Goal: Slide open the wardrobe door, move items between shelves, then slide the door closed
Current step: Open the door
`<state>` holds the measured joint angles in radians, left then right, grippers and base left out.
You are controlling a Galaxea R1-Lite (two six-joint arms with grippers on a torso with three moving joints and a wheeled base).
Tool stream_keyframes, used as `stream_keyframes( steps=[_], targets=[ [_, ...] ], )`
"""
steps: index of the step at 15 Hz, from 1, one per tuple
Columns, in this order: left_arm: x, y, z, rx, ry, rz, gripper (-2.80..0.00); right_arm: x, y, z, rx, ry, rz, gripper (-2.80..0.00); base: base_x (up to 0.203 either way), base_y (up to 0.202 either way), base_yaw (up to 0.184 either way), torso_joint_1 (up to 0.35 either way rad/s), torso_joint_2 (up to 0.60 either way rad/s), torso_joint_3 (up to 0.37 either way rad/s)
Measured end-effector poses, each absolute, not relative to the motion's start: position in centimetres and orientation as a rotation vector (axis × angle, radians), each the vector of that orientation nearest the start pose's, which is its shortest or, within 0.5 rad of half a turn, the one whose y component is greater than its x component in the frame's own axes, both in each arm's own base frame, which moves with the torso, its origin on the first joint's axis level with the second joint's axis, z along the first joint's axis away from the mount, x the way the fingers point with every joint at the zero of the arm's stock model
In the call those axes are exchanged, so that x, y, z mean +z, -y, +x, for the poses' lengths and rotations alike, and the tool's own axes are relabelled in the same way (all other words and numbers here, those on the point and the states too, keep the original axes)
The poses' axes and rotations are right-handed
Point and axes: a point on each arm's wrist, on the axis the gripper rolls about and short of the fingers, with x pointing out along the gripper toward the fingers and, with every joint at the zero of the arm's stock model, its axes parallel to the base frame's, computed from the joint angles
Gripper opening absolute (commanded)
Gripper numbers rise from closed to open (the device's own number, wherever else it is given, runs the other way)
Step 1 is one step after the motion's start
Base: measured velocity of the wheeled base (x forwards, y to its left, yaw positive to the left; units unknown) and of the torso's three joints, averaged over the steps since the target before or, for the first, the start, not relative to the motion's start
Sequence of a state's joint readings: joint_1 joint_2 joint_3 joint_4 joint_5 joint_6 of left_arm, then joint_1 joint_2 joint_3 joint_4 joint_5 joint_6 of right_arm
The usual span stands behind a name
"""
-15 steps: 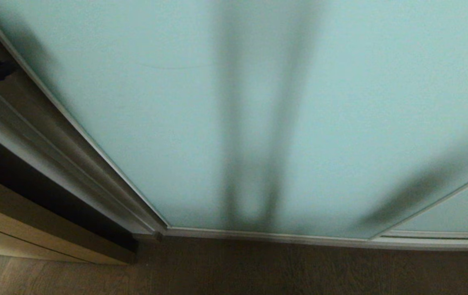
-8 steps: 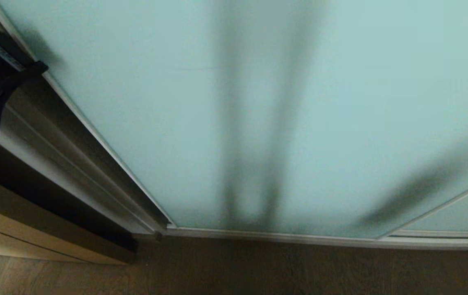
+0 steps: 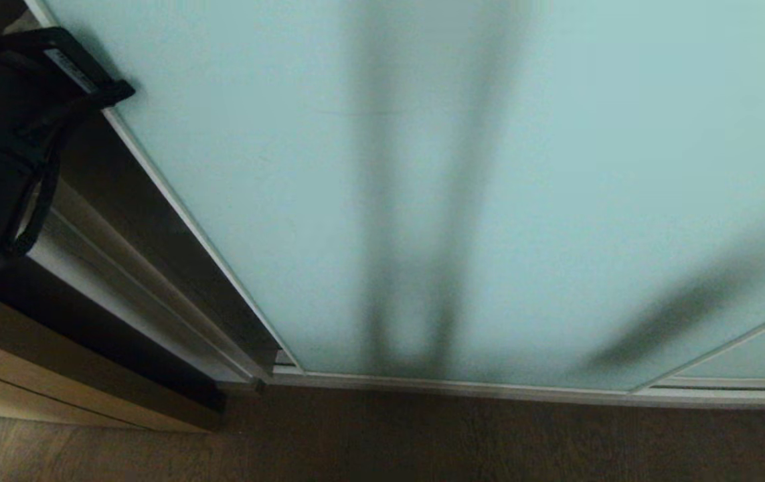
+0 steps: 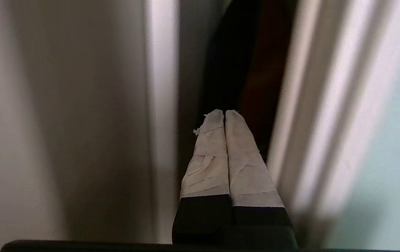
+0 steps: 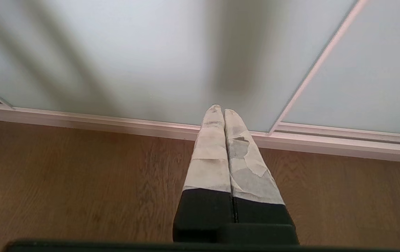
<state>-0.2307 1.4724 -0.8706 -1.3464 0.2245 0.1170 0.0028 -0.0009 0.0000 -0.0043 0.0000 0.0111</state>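
Observation:
The sliding wardrobe door [image 3: 489, 201], frosted pale aqua glass in a thin silver frame, fills most of the head view. Its left edge stands a little off the wardrobe's side, leaving a narrow dark gap [image 4: 241, 70]. My left arm [image 3: 1, 134] reaches in at the upper left beside that edge. My left gripper [image 4: 224, 112] is shut and empty, its taped fingers in the gap next to the door's silver frame [image 4: 311, 122]. My right gripper [image 5: 223, 108] is shut and hangs parked low before the door's bottom rail. The shelves are hidden.
A second glass panel [image 3: 757, 355] overlaps at the lower right. The silver floor track [image 3: 489, 388] runs along the wooden floor [image 3: 422, 442]. A light wooden cabinet [image 3: 54, 388] stands at the left, and a white side wall [image 4: 63, 122] borders the gap.
The door's left edge has slid to the right and the gap beside it has widened. My left arm has come further into the head view, moving right with that edge.

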Motion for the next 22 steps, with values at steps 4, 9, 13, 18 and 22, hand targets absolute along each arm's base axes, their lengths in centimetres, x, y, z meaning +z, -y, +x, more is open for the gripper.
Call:
stream_keyframes(
  steps=[4,9,13,18,22],
  targets=[
    [33.1,7.1,24.1,-0.024,0.722,-0.056,-2.8,7.6,0.0,-2.3,0.003,0.005,0.012,-2.8,0.0,0.0,0.0,0.0,0.0,0.0],
    [32.7,10.2,25.2,-0.123,0.709,-0.081,-2.8,7.6,0.0,-2.3,0.003,0.005,0.012,-2.8,0.0,0.0,0.0,0.0,0.0,0.0],
    [32.3,13.3,25.8,-0.21,0.697,-0.108,-2.8,7.6,0.0,-2.3,0.003,0.005,0.012,-2.8,0.0,0.0,0.0,0.0,0.0,0.0],
    [30.7,18.6,26.2,-0.341,0.661,-0.145,-2.8,7.6,0.0,-2.3,0.003,0.005,0.011,-2.8,0.0,0.0,0.0,0.0,0.0,0.0],
    [28.9,23.4,27.1,-0.434,0.644,-0.165,-2.8,7.6,0.0,-2.3,0.003,0.005,0.012,-2.8,0.0,0.0,0.0,0.0,0.0,0.0]
  ],
)
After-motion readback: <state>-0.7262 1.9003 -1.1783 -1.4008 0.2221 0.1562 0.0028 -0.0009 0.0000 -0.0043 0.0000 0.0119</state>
